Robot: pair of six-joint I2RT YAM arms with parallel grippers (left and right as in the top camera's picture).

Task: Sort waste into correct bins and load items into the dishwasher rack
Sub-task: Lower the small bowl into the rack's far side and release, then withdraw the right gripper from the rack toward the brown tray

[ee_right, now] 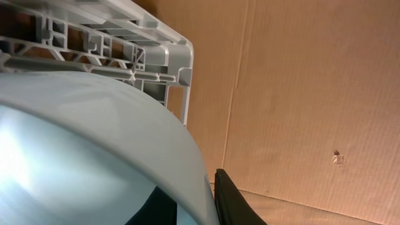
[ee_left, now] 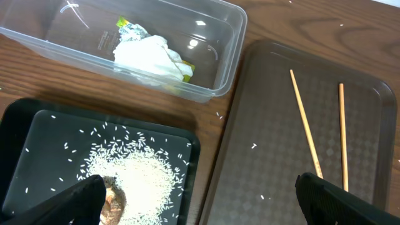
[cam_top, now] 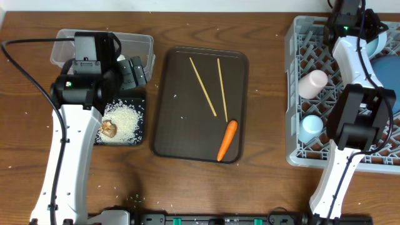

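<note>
**Left claw open above the rice tray, right claw at a blue cup's rim**

Nearest, the left claw (ee_left: 200,203) hangs with its fingers (ee_left: 81,200) spread wide and nothing between them, above the line where two trays meet. Under its left finger the black tray (ee_left: 37,109) holds a heap of rice (ee_left: 140,178). The lump (ee_left: 114,197) sits at the heap's 8 o'clock edge. Stray grains dot the worktop (cam_top: 269,37).

At 3 o'clock from the black tray lies the serving tray (ee_left: 269,156). The carrot (cam_top: 227,139) rests at its 5 o'clock corner. Beyond the carrot the two chopsticks (ee_left: 304,122) lie apart, pointing toward 12 o'clock.

At 12 o'clock from the black tray stands the tub (ee_left: 231,37), with the tissue (ee_left: 150,56) inside and the wrapper (ee_left: 128,26) touching it.

Further, at 3 o'clock from the serving tray, is the rack (cam_top: 300,153). It holds the blue cup (cam_top: 310,128) at 8 o'clock, the pink cup (cam_top: 312,82) at 10 o'clock, and the bowl (cam_top: 386,62) on its right side. The right claw (ee_right: 194,209) is at another blue cup's rim, one black finger (ee_right: 234,203) just outside it. Whether it is gripping the rim cannot be told.
</note>
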